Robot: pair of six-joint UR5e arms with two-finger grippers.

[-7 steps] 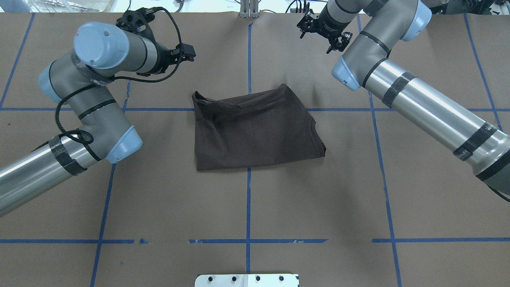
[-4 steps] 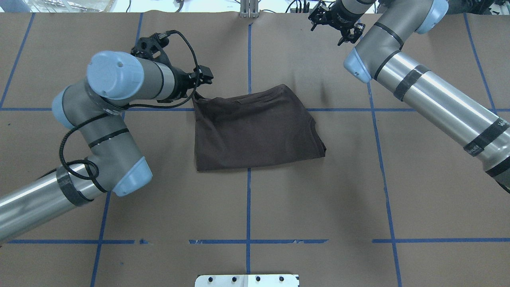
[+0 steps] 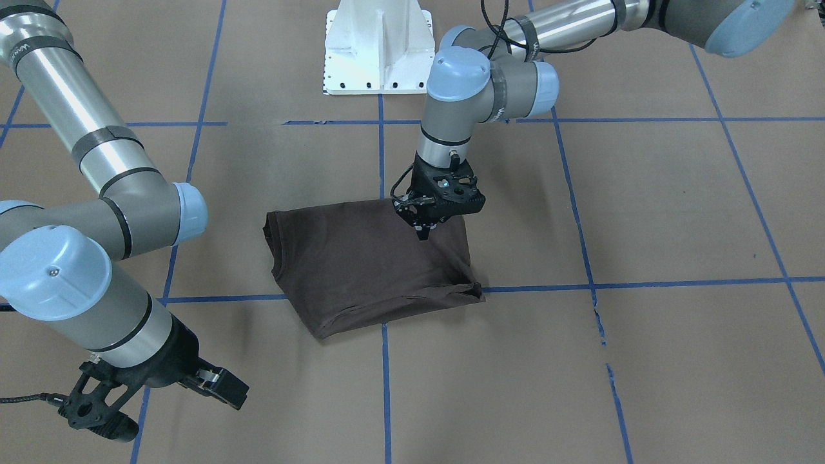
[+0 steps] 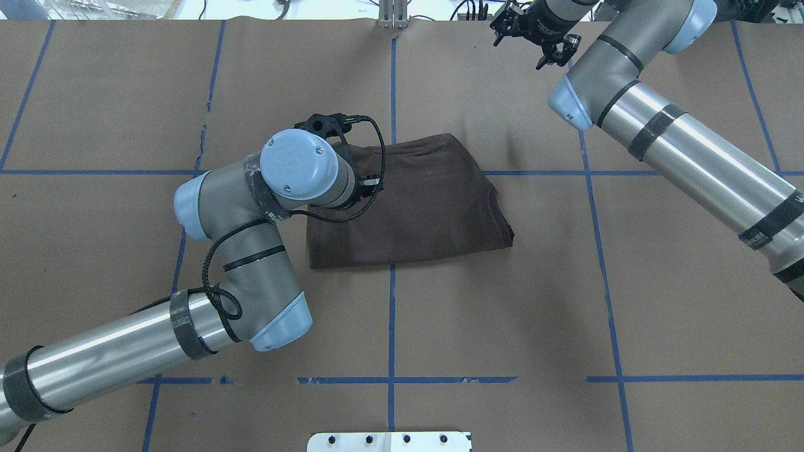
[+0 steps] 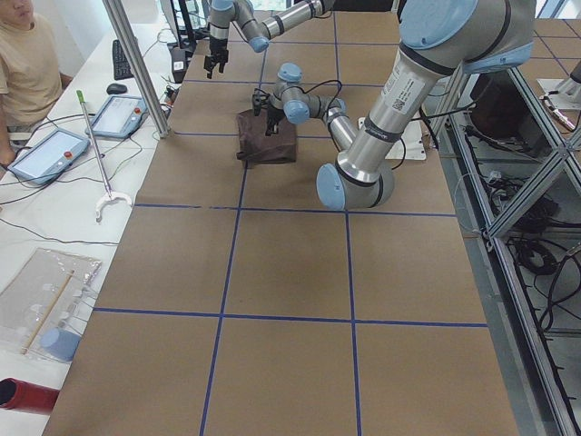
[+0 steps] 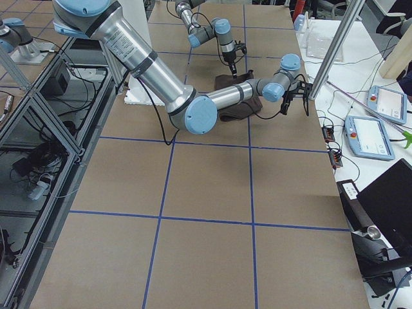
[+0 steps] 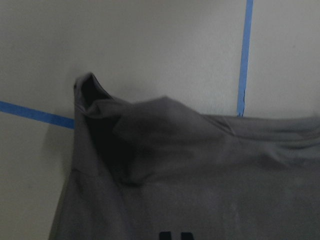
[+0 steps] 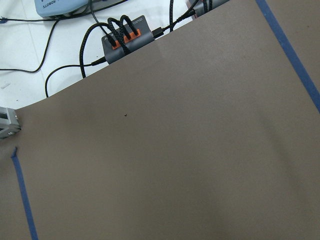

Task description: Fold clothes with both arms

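Observation:
The dark brown-grey T-shirt point(image 4: 433, 201) lies folded into a rough rectangle at the table's middle; it also shows in the front view point(image 3: 361, 270) and the left wrist view point(image 7: 200, 165), where one corner stands up. My left gripper point(image 3: 422, 233) points straight down, its fingers together, above the shirt's left part. Whether it touches the cloth I cannot tell. My right gripper point(image 3: 221, 386) is wide open and empty, and hangs over bare table near the far edge, well away from the shirt point(image 4: 553, 53).
The white pedestal base point(image 3: 380, 51) stands at the robot's side. Blue tape lines point(image 4: 391, 314) cross the brown paper. A cable hub point(image 8: 125, 37) lies past the far table edge. A person point(image 5: 27, 54) and tablets are beside the table.
My left arm has swung in from the far left and now stands over the shirt's left part. My right arm has barely moved.

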